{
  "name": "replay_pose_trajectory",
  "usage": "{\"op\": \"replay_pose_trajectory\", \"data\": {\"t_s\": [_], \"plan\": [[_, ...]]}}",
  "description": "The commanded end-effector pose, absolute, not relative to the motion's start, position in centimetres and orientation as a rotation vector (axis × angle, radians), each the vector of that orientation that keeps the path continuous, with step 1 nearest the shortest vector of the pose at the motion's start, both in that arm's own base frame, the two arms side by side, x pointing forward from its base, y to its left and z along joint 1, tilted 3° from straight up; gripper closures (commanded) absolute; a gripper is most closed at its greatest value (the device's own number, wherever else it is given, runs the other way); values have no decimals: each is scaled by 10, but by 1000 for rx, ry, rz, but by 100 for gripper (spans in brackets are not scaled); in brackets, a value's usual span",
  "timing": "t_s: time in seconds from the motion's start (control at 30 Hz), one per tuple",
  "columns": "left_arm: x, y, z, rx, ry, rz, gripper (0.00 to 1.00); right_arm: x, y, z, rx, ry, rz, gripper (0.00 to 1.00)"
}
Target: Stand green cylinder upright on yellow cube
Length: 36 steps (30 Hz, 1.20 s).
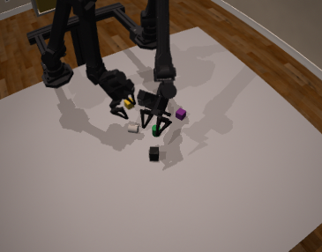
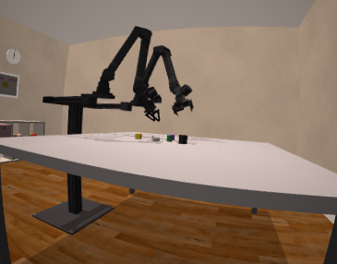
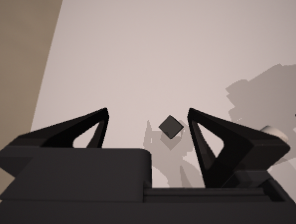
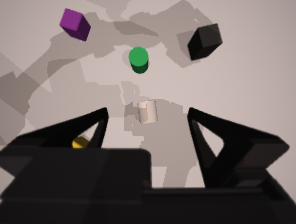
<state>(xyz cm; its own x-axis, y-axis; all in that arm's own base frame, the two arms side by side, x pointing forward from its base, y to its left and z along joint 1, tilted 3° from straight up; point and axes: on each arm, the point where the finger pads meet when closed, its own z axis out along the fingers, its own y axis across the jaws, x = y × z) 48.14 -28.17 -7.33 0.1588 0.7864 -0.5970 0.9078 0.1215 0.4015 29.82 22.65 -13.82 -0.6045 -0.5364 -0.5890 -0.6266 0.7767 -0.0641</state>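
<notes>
The green cylinder (image 1: 155, 129) stands upright on the table between a white cylinder and a purple cube, and it also shows in the right wrist view (image 4: 138, 59). The yellow cube (image 1: 129, 103) sits behind it, partly hidden by my right gripper (image 1: 123, 107), which hangs open and empty above it. In the right wrist view the yellow cube (image 4: 80, 143) peeks out beside the left finger. My left gripper (image 1: 154, 123) is open and empty, raised well above the green cylinder. In the left wrist view only the black cube (image 3: 171, 127) lies between the fingers, far below.
A white cylinder (image 1: 133, 128) lies on its side left of the green one. A purple cube (image 1: 181, 114) sits to the right and a black cube (image 1: 153, 153) nearer the front. Both grippers (image 2: 151, 115) (image 2: 183, 106) hang high over the objects.
</notes>
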Motion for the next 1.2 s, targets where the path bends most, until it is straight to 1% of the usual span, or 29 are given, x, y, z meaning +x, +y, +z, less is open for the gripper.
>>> {"op": "replay_pose_trajectory", "data": {"t_s": [0.0,0.1,0.17,0.23,0.3,0.47,0.67,0.73,0.8,0.9,1.17], "plan": [[525,-345,12,1708,1402,-106,0,299,228,-137,-854,2367,200,0],[536,-392,79,1704,1253,-45,0,299,228,-137,-854,2367,200,0],[536,-392,79,1704,1253,-45,0,299,228,-137,-854,2367,200,0],[536,-439,154,1690,1097,14,0,299,228,-137,-854,2367,200,0],[530,-463,200,1670,1019,41,0,299,228,-137,-854,2367,200,0],[505,-504,296,1624,878,83,0,299,228,-137,-854,2367,200,0],[456,-536,410,1559,728,121,0,299,228,-137,-854,2367,200,0],[456,-536,410,1559,728,121,0,299,228,-137,-854,2367,200,0],[418,-545,478,1518,640,140,0,299,228,-137,-854,2367,200,0],[384,-550,519,1488,604,124,0,299,228,-137,-854,2367,200,0],[233,-567,602,1445,525,-56,0,299,228,-137,-854,2367,200,0]]}}
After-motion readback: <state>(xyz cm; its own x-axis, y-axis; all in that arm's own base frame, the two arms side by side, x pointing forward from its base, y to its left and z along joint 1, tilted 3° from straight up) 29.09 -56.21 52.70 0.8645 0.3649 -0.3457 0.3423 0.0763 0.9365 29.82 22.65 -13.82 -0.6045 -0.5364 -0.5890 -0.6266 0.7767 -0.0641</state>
